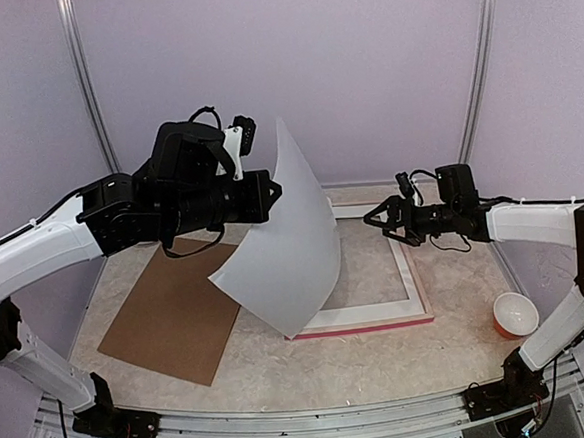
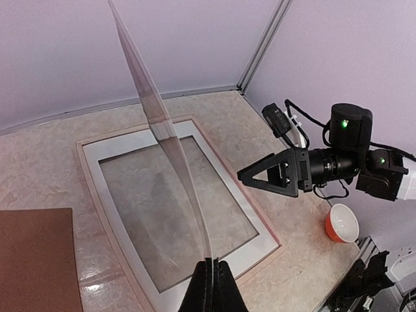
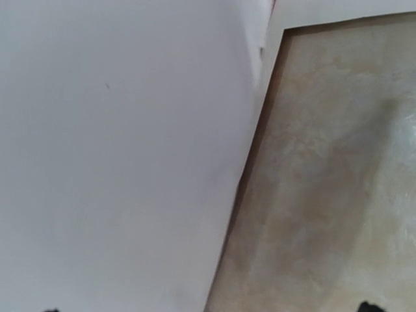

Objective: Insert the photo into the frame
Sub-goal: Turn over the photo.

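My left gripper (image 1: pixel 273 193) (image 2: pixel 212 266) is shut on one edge of the photo (image 1: pixel 283 240), a large sheet that bows in the air. Only its plain white back shows, and the printed side is hidden. In the left wrist view the photo (image 2: pixel 162 123) runs edge-on above the frame (image 2: pixel 268 229). The frame (image 1: pixel 370 327) lies flat on the table with a white mat board (image 1: pixel 374 313) (image 2: pixel 130 144) inside it. My right gripper (image 1: pixel 381 225) (image 2: pixel 260 177) hovers open over the frame's right side, holding nothing. Its wrist view is mostly filled by the photo (image 3: pixel 117 130), with its fingertips (image 3: pixel 367 305) far apart.
A brown backing board (image 1: pixel 173 312) (image 2: pixel 36 260) lies flat left of the frame. An orange bowl (image 1: pixel 516 314) (image 2: pixel 341 223) with a white inside stands near the right front corner. Purple walls enclose the back and sides.
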Motion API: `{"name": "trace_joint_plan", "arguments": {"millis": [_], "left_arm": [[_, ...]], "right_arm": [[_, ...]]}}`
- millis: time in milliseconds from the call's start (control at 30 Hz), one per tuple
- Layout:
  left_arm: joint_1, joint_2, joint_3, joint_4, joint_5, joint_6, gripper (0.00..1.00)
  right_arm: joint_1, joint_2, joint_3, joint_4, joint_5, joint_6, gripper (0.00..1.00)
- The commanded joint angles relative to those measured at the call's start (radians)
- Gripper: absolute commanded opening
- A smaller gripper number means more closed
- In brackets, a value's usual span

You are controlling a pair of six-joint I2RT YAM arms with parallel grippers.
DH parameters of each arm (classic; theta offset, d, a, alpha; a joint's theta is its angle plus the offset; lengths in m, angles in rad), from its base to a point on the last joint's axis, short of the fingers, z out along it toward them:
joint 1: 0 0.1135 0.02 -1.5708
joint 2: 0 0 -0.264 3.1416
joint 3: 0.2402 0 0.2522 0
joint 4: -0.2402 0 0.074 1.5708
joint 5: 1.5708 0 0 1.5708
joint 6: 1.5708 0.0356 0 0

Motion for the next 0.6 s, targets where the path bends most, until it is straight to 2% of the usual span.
{"name": "trace_joint_plan", "arguments": {"millis": [0,167,400,567], "left_arm": [[0.021,0.002,0.016,0.076,0.042,0.002,0.02],[0.046,-0.025,-0.041,0.13,0.07,-0.027,0.02],[0.089,-0.058,-0.132,0.194,0.137,-0.084,0.02],[0.093,-0.069,-0.161,0.222,0.155,-0.105,0.02]], "right_arm": [[-0.012,-0.028,-0.045,0.078,-0.039,0.024,0.99],[-0.012,-0.005,-0.141,0.322,-0.129,0.139,0.99],[-0.01,0.13,-0.255,0.791,-0.231,0.394,0.99],[0.022,0.205,-0.238,0.827,-0.212,0.409,0.99]]}}
